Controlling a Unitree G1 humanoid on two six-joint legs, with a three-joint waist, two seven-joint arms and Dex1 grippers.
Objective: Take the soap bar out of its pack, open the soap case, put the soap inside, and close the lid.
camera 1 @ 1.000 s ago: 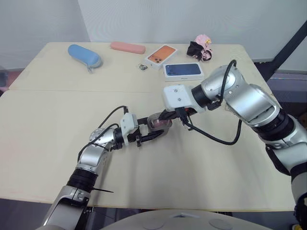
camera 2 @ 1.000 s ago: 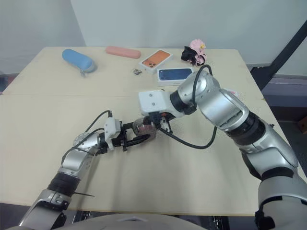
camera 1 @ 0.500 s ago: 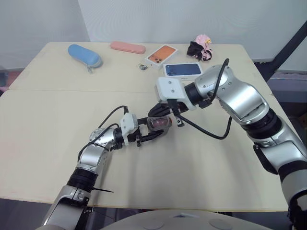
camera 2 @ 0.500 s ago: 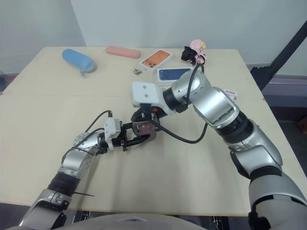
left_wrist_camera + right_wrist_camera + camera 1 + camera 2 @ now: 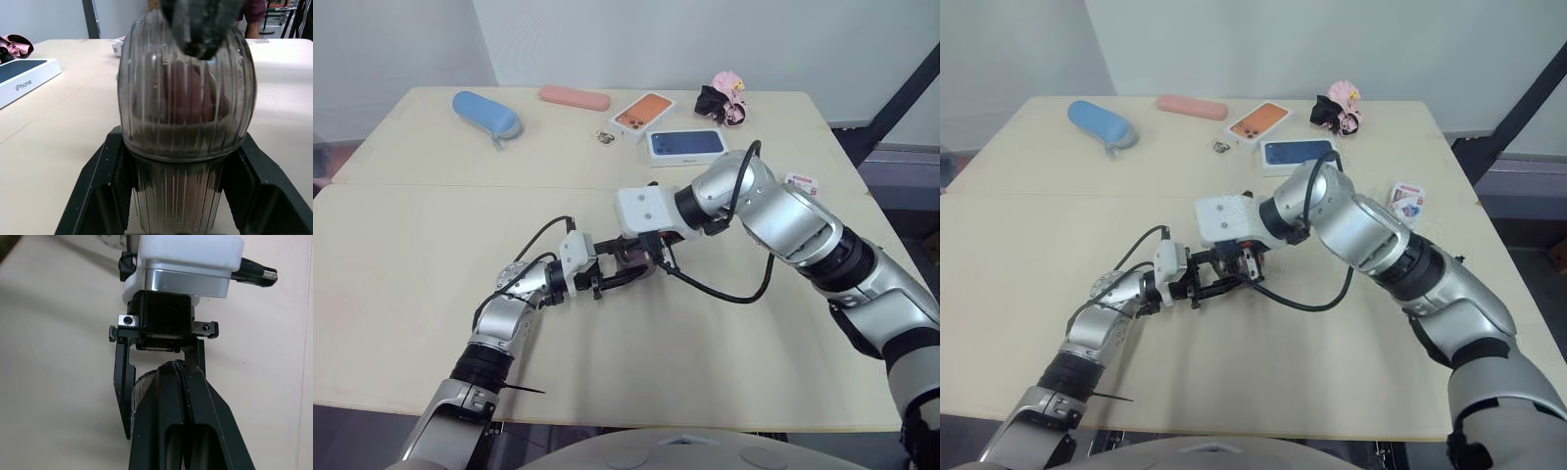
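**While L gripper clamps the soap case, R gripper rests on its lid**

Where the two arms meet near mid-table [image 5: 754, 343], the L gripper [image 5: 631, 272] is clamped on the soap case [image 5: 186, 98], one black finger on each side of its base. The case is smoky, ribbed and see-through, w/ the domed lid [image 5: 186, 54] sitting down over the base. A pinkish block inside is prob. the soap [image 5: 188, 93], though the ribs blur it. The R gripper [image 5: 180, 377] comes from above, fingers pressed together w/ no gap, tips touching the lid top. At the far edge lie a blue pouch [image 5: 485, 113], a pink case [image 5: 574, 97], an orange phone box [image 5: 643, 113] and a blue phone box [image 5: 687, 143]. A small carton [image 5: 1407, 201] lies well apart to the robot's right.
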